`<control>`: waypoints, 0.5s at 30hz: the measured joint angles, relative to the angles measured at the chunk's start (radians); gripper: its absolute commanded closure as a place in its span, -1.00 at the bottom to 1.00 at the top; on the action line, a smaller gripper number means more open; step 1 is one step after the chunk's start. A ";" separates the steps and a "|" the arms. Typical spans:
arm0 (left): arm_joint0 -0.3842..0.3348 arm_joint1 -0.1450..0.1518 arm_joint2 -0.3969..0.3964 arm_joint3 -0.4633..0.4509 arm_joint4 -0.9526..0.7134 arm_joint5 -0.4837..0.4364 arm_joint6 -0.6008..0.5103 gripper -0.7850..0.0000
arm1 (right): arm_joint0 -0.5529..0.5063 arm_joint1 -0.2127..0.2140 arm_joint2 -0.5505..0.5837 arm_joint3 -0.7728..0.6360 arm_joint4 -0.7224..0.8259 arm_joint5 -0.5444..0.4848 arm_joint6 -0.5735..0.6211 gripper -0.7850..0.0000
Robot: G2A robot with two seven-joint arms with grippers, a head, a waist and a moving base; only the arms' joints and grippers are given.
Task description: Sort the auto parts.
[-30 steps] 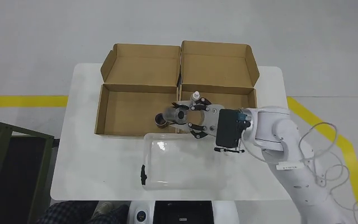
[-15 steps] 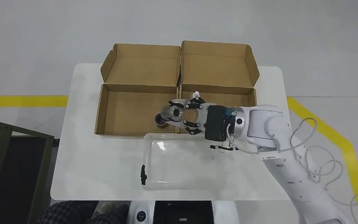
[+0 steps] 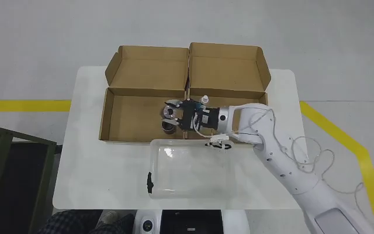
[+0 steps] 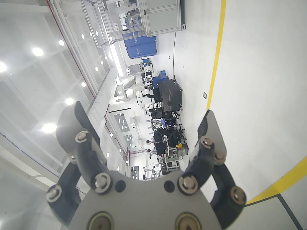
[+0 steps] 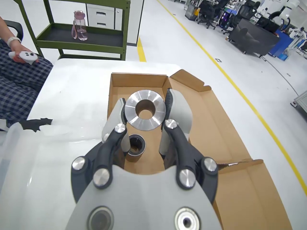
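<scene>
R arm [image 3: 274, 152] stretches in from the table's [image 3: 87, 164] right side, forearm passing over the front of the right cardboard box [image 3: 225, 76]. The wrist is turned so the right gripper [image 3: 171, 112] points sideways into the left cardboard box [image 3: 125, 120], near that box's right wall. Its fingers are clamped on a steel ring [image 5: 153, 120], one pad on each side of the rim, flat face and bore toward the wrist cam.

Just beside one finger, a dark bushing [image 5: 136, 147] stands upright on the box floor, apart from the ring. The 2 boxes sit touching, lids open at the back. A clear plastic bin [image 3: 187, 175] lies in front of both, w/ a small black part [image 3: 149, 182] at its left edge.

Left gripper [image 4: 146, 125] is spread wide w/ nothing between the fingers, aimed out at the room.
</scene>
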 measured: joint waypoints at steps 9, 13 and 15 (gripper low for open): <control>0.000 0.000 0.000 0.000 0.000 0.000 0.000 -1.00 | 0.105 -0.051 -0.105 0.148 0.007 0.076 0.081 1.00; 0.000 0.000 0.000 0.000 0.000 0.000 0.000 -1.00 | 0.145 -0.073 -0.141 0.219 0.009 0.098 0.095 1.00; 0.000 0.000 0.000 0.000 0.000 0.000 0.000 -1.00 | 0.164 -0.086 -0.159 0.254 0.009 0.105 0.099 1.00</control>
